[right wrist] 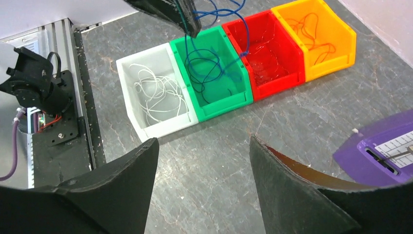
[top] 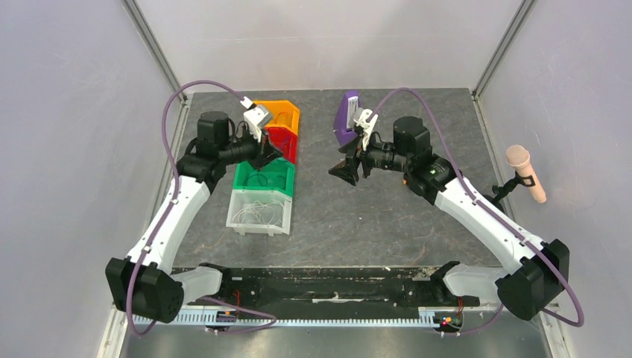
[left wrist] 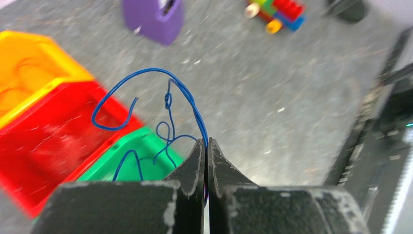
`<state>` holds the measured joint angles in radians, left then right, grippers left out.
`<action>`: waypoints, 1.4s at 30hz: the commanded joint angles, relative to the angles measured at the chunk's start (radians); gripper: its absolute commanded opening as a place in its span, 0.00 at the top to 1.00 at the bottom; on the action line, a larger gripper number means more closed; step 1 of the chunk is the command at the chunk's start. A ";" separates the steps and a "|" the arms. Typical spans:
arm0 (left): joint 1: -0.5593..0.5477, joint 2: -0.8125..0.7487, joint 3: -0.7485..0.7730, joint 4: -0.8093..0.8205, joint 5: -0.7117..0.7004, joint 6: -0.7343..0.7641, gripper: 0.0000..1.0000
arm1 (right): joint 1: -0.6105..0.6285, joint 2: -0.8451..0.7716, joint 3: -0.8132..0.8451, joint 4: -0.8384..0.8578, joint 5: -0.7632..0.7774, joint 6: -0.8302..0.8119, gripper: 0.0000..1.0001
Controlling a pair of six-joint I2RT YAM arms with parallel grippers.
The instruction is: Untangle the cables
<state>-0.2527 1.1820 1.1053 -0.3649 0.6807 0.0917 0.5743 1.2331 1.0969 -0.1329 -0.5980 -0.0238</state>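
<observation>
Blue cable [left wrist: 151, 69]: thin, kinked, pinched btw tips of closed left fingers [left wrist: 195, 163]. It arcs up & away from the tips, w/ a small knot mid-strand; the rest hangs below them in loose loops. White cables [right wrist: 156, 92]: slack curly pile ahead of right fingers [right wrist: 131, 180], well apart. Orange cables [right wrist: 311, 34]: few slack loops, farther ahead, not touched.

No text, brand, number or sign can be read anywhere. The white label [right wrist: 395, 143] on the purple box [right wrist: 363, 163], at four o'clock in the right wrist view, carries fine marks too small to read.
</observation>
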 commanded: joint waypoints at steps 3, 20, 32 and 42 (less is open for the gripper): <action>0.085 0.122 0.072 -0.303 -0.061 0.587 0.98 | -0.001 -0.042 0.012 -0.041 0.006 -0.036 0.28; 0.161 0.579 0.260 -0.630 -0.042 1.024 0.98 | -0.002 -0.050 0.019 -0.078 0.018 -0.044 0.27; 0.161 0.730 0.325 -0.584 -0.212 1.003 0.98 | -0.004 -0.060 0.015 -0.099 0.037 -0.057 0.27; 0.161 0.738 0.280 -0.502 -0.273 0.998 0.91 | -0.004 -0.052 0.022 -0.102 0.032 -0.059 0.27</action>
<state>-0.0921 1.9240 1.3975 -0.9119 0.4339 1.0496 0.5739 1.1954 1.0966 -0.2543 -0.5697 -0.0746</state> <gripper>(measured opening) 0.040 0.728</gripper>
